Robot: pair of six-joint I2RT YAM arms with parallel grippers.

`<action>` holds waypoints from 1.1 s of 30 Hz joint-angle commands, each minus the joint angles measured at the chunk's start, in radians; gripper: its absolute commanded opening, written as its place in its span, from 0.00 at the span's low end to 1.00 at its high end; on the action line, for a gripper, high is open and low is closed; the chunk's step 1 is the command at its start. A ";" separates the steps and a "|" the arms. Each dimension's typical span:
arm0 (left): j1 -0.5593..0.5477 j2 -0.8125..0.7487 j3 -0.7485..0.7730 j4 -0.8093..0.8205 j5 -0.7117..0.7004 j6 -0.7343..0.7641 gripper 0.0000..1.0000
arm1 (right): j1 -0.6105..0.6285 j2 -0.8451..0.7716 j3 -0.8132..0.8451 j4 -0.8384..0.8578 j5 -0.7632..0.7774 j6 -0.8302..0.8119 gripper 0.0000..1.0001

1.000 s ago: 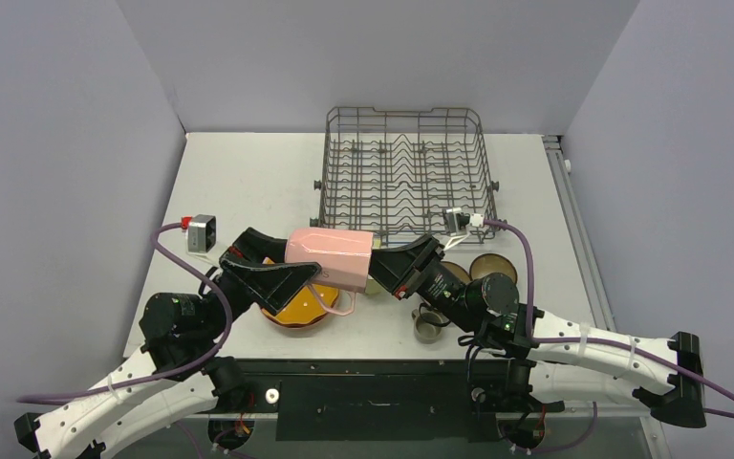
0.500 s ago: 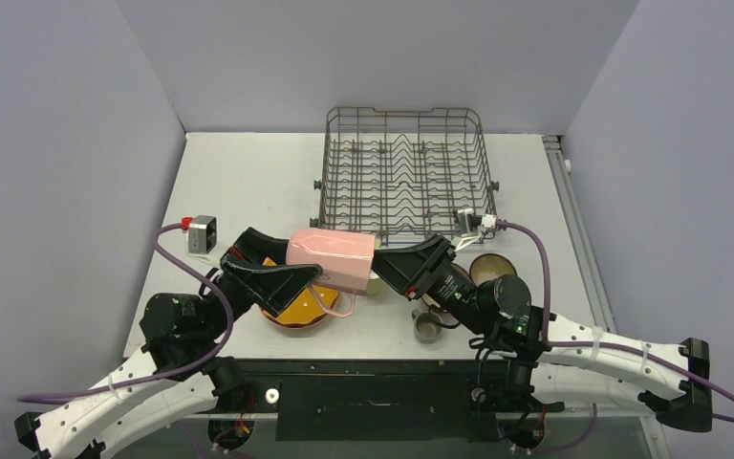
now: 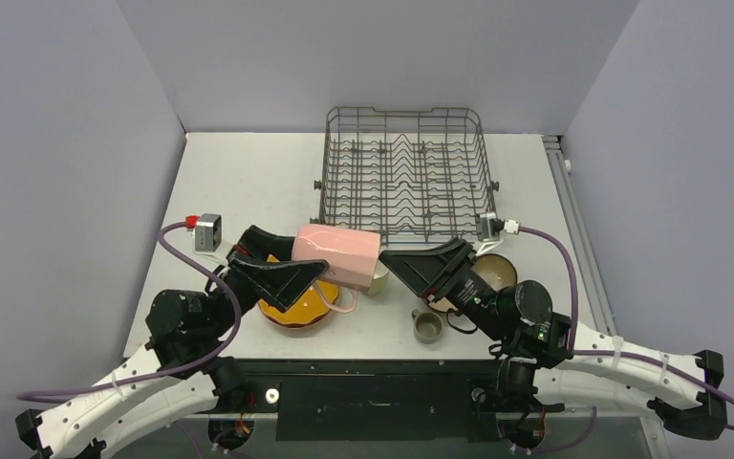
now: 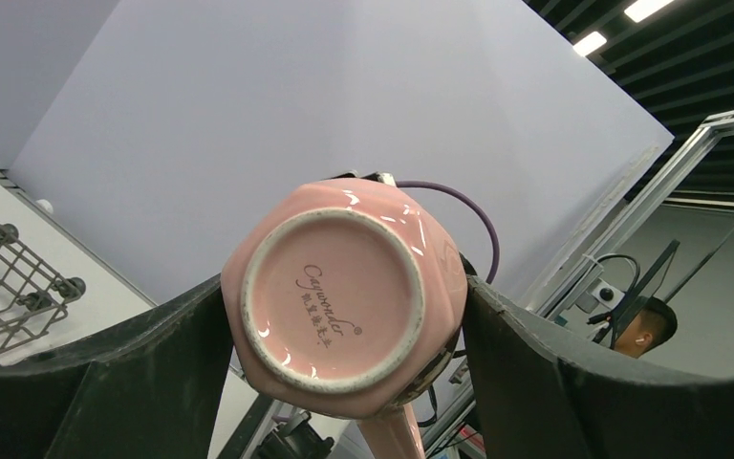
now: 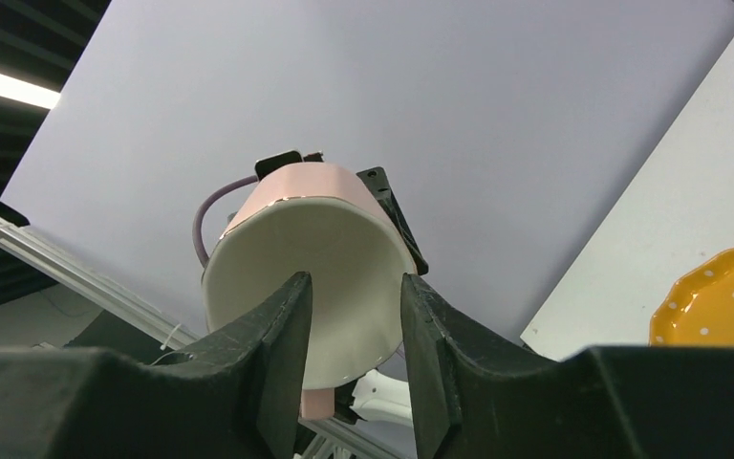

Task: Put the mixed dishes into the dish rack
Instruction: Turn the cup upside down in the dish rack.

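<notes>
The right arm has drawn back toward the lower right of the top view, and the right gripper (image 3: 389, 258), which was closed at the mouth of the pink mug (image 3: 336, 255) a second ago, now has its fingers parted. The mug itself has shifted only slightly rightward.

Both arms reach in from the bottom edge, forearms angled toward the middle of the frame and nearly meeting there. The left gripper (image 4: 344, 330) is clamped on the mug's sides and holds it sideways above the table (image 3: 248, 172), base toward its own camera and handle down. In the right wrist view the right gripper's (image 5: 354, 287) two fingers stand apart just in front of the mug's white mouth; whether they touch the rim cannot be told.

In view are one dish rack (image 3: 401, 111) at upper centre, one orange dotted plate (image 3: 296, 309) under the left gripper, one pale yellow mug (image 3: 379, 280) below the pink one, one small grey-olive cup (image 3: 427, 327) and one brown bowl (image 3: 497, 268) showing clearly beside the right arm.
</notes>
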 commanded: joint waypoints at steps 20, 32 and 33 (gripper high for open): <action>0.002 0.148 0.194 -0.076 -0.173 0.234 0.00 | 0.008 -0.236 0.010 -0.437 0.253 -0.145 0.36; 0.224 0.354 0.306 -0.160 -0.090 0.223 0.00 | 0.007 -0.287 0.160 -0.880 0.449 -0.248 0.36; 0.242 0.364 0.312 -0.157 -0.067 0.217 0.00 | 0.007 -0.281 0.168 -0.899 0.459 -0.256 0.36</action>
